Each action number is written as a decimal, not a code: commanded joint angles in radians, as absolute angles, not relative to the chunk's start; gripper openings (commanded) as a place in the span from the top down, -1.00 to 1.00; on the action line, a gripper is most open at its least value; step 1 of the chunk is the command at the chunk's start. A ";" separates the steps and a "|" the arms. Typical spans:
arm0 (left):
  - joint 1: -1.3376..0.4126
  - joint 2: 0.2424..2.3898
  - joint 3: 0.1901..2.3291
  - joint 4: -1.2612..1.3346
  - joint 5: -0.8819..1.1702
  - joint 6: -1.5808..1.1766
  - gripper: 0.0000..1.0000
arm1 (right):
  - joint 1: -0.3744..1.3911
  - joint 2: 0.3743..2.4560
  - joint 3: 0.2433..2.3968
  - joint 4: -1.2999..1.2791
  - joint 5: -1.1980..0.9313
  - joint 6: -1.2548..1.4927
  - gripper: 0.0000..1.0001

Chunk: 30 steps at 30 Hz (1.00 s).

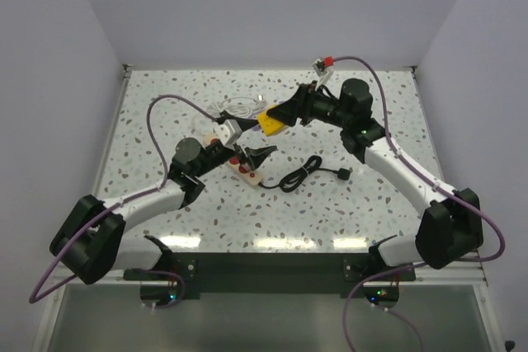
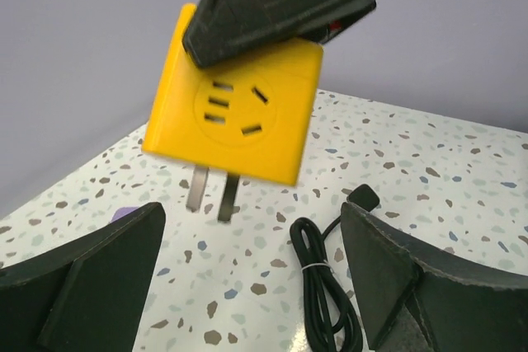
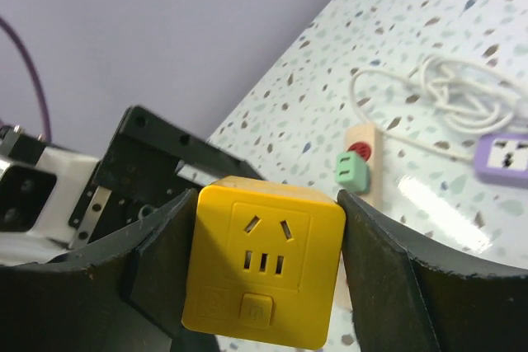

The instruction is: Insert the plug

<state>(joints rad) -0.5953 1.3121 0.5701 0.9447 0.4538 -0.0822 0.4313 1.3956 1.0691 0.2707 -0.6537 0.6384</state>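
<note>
My right gripper (image 1: 279,119) is shut on a yellow cube plug (image 1: 271,124) and holds it in the air above the table's middle. The cube shows between its fingers in the right wrist view (image 3: 264,265). In the left wrist view the cube (image 2: 235,109) hangs tilted, with two metal prongs (image 2: 210,187) pointing down. A beige power strip (image 1: 247,172) with a red button and a green plug (image 3: 353,169) lies on the table. My left gripper (image 1: 257,156) is open and empty, well above the strip's right end.
A bundled black cable (image 1: 309,172) lies right of the strip and shows between my left fingers (image 2: 326,286). A coiled white cable (image 3: 462,88) and a purple socket block (image 3: 505,158) lie at the back. Walls enclose the table on three sides.
</note>
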 commanded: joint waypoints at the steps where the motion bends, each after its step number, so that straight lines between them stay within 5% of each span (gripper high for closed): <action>1: -0.580 1.214 0.531 0.914 0.364 -0.055 -0.86 | 0.426 1.409 1.198 0.140 -0.548 0.464 1.00; 19: -0.506 1.138 0.519 0.700 0.019 -0.153 -0.89 | 0.420 1.788 1.535 -0.049 -0.419 0.269 1.00; 30: -0.502 1.086 0.479 0.667 0.003 -0.186 -0.89 | 0.419 2.065 1.805 -0.208 -0.330 0.085 1.00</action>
<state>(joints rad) -0.5060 1.1084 0.4877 0.6609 0.0261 -0.1726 0.4244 2.0243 1.7142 -0.1486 -0.3717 0.1741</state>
